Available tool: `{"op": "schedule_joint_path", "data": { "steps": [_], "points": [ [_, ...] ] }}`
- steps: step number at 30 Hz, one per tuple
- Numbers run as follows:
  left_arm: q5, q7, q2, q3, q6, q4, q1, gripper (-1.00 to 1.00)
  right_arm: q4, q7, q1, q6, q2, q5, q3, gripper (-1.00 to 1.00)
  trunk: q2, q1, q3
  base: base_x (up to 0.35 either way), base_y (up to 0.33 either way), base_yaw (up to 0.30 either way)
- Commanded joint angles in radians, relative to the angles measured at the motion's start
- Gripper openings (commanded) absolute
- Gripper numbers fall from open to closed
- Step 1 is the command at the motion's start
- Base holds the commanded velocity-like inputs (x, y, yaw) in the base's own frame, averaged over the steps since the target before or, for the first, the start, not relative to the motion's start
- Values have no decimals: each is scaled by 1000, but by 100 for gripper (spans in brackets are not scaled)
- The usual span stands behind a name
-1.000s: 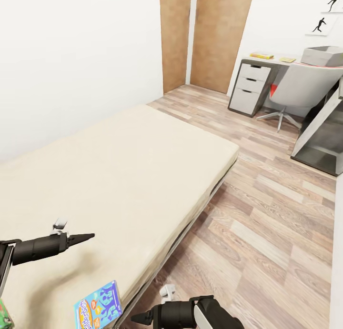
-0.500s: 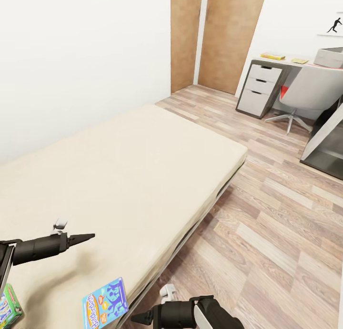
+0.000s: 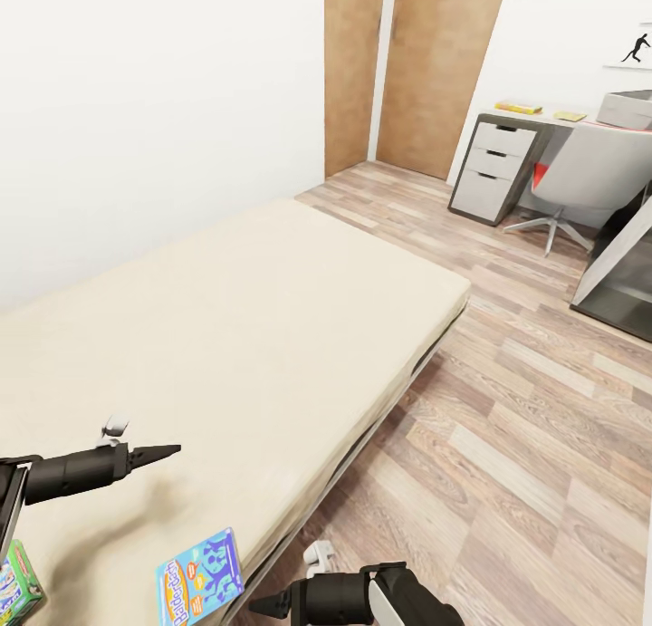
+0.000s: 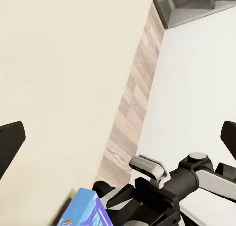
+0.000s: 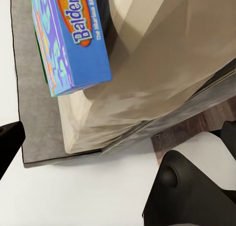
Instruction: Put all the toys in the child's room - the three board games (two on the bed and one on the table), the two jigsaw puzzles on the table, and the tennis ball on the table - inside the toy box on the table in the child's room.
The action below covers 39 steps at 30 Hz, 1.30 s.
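Right now, low in the head view's frame, I see the blue board game [image 3: 200,575] flat near the cream bed's [image 3: 272,318] near edge, its long axis running toward lower left. A green-and-white game box [image 3: 18,585] sits at the lower left. My left hand [image 3: 167,449] looks open above the mattress; for my right hand [image 3: 258,605] I cannot tell. The toy box [image 3: 625,110] rests on the counter [image 3: 543,119], upper right.

The bed [image 3: 235,336] has a matt cream mattress that looks like soft cloth, smooth and unpatterned. The floor [image 3: 507,409] is wood plank, grained, with a faint sheen. The blue game box [image 3: 201,576] looks like glossy printed card. The left gripper [image 3: 158,451] is matt black, like hard plastic. The far doors [image 3: 412,69] look like plain brown wood.
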Motion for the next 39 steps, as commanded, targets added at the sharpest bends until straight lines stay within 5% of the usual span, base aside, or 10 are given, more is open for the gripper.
{"op": "schedule_joint_path", "data": {
  "steps": [1,39],
  "points": [
    [-10,-9,0,1,10,-1,-1,100,0,0,-1,8,0,-7,1,100,0,0,-1,0,0,0],
    [-10,-9,0,-2,11,-1,-1,100,1,-9,-1,5,0,-6,-1,100,0,0,-1,0,0,33]
  ]
}}
